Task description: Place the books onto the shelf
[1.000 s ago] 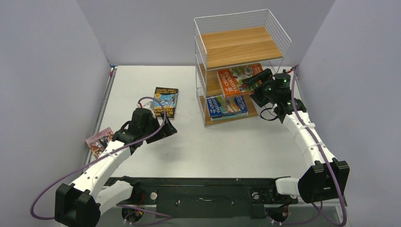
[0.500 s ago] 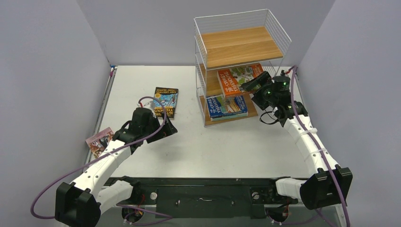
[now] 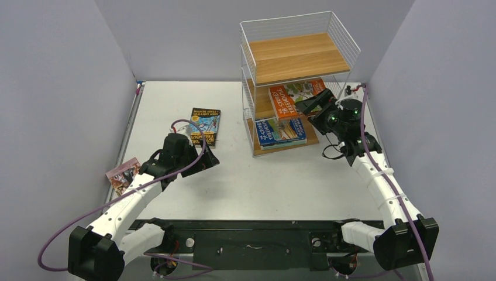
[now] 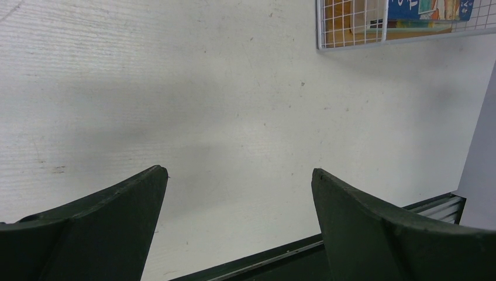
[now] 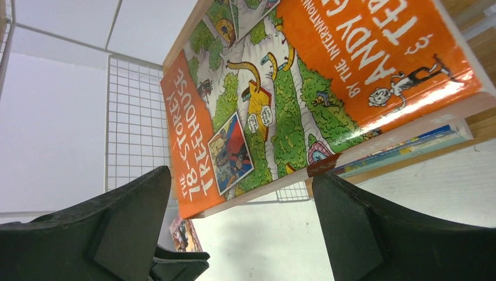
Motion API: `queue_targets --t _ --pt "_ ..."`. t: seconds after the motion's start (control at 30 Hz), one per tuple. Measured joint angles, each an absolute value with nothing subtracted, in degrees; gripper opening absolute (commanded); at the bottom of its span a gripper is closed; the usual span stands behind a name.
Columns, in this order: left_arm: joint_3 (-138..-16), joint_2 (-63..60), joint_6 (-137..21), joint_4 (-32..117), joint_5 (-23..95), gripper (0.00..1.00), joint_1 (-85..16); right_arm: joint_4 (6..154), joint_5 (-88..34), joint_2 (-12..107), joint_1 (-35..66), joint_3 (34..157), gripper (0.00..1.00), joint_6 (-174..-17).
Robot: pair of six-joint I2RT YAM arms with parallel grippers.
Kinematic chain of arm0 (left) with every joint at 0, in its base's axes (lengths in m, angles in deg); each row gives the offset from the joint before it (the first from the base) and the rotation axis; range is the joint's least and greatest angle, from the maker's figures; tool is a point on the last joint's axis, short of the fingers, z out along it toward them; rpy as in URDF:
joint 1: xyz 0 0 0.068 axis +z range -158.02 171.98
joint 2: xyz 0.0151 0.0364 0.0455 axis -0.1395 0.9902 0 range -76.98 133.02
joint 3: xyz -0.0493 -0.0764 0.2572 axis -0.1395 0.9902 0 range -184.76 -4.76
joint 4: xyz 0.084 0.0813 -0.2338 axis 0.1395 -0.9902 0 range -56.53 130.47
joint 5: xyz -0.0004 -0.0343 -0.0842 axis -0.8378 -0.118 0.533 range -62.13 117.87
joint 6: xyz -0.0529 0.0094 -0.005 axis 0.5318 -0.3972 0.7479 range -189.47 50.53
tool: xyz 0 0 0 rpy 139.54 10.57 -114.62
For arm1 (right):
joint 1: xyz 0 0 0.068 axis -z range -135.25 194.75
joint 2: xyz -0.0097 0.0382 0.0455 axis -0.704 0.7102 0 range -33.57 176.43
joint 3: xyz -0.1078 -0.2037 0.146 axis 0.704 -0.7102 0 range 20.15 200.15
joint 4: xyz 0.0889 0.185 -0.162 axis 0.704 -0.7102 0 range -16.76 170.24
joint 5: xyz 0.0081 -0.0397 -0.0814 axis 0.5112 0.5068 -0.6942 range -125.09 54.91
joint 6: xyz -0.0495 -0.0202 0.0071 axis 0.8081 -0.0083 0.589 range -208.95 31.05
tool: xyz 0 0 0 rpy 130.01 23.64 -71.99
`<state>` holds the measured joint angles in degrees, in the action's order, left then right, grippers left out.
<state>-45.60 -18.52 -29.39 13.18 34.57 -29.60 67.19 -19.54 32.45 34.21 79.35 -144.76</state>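
Tall white wire shelf with wooden boards (image 3: 299, 57) holds the orange paperback (image 3: 294, 97) on its middle tier, a blue paperback (image 3: 281, 130) below. The right arm (image 3: 374, 170) has its jaws wider than a second ago and empty, so the book looks delivered. The left arm (image 3: 134, 193), unmoved, has its jaws gaping empty over the white tabletop (image 3: 263, 175), where a dark paperback (image 3: 205, 126) and a pink paperback (image 3: 123, 175) wait.

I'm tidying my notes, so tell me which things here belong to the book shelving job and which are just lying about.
Part of the job: shelf, orange book on its middle tier, blue book on its bottom tier, dark book and pink book, not yet shelved.
Just there: black base rail, purple cable.
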Motion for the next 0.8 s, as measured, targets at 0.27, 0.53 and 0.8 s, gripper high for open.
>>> queue_targets --t 0.27,0.53,0.8 --pt "-45.60 -18.52 -29.22 13.22 34.60 0.93 -29.60 69.63 -16.93 31.42 34.21 76.90 0.87 -144.45" --pt "-45.58 -18.52 -29.22 13.22 34.60 0.93 -29.60 71.93 -15.73 30.46 34.23 75.96 0.64 -144.47" --pt "-45.49 -18.52 -29.19 13.24 34.60 0.93 -29.60 72.54 -15.05 30.59 34.21 75.57 0.42 -145.02"
